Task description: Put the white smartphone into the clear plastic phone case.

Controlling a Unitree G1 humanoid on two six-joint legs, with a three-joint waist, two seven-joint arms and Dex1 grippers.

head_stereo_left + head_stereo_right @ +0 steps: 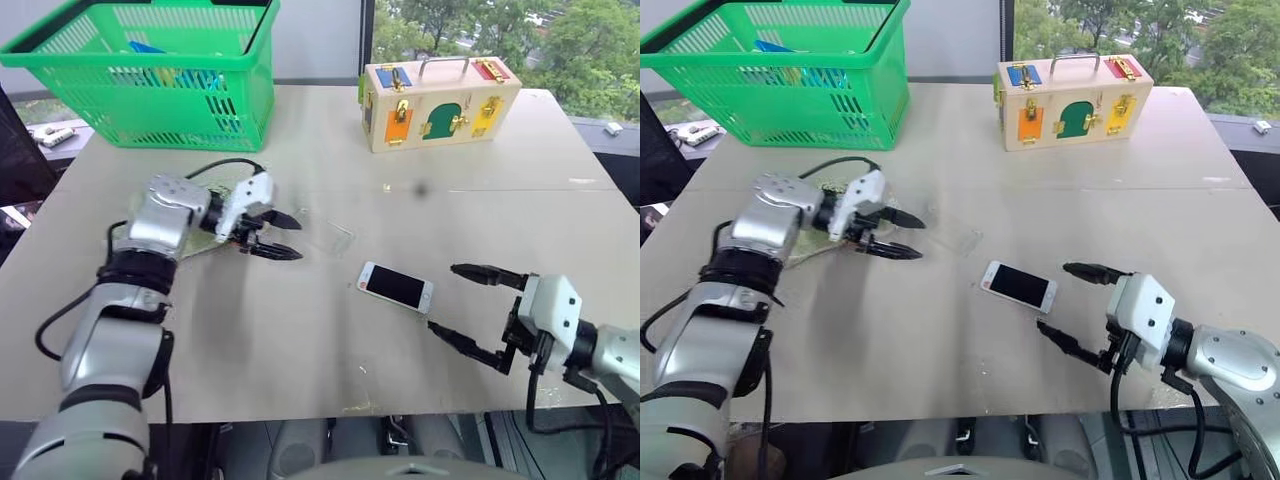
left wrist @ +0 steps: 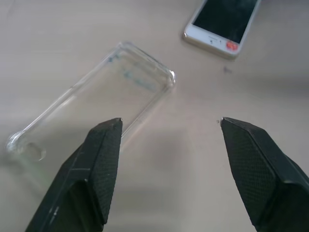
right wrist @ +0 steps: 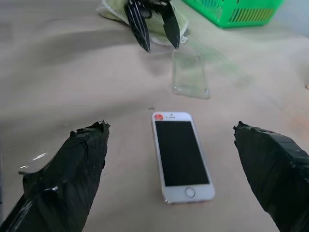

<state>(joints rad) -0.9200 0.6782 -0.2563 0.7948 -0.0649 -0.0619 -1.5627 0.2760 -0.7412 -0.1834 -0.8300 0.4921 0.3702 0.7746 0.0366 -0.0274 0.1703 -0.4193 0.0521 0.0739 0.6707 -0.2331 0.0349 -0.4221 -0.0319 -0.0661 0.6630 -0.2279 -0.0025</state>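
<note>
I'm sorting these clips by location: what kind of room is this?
Probably an office or lab: a plain table holding test props, a green basket and a wooden latch box, beside a window over treetops.

A broad beige worktop (image 1: 330, 340) fills the middle of the frame, its surface matte and lightly scuffed, with soft daylight washing across it. At the upper right, a window (image 1: 560, 40) looks out on thick green trees, and a dark sill runs along the right edge with a small pale object (image 1: 613, 128) lying on it. Upper centre, a dark vertical window frame (image 1: 367, 35) meets a plain grey wall (image 1: 315, 40) stretching left. At the far left edge, beyond the worktop, a lower ledge carries a small white item (image 1: 50, 135). Along the bottom edge, under the worktop's front lip, dark floor and pale rounded shapes show, hard to make out.
</note>
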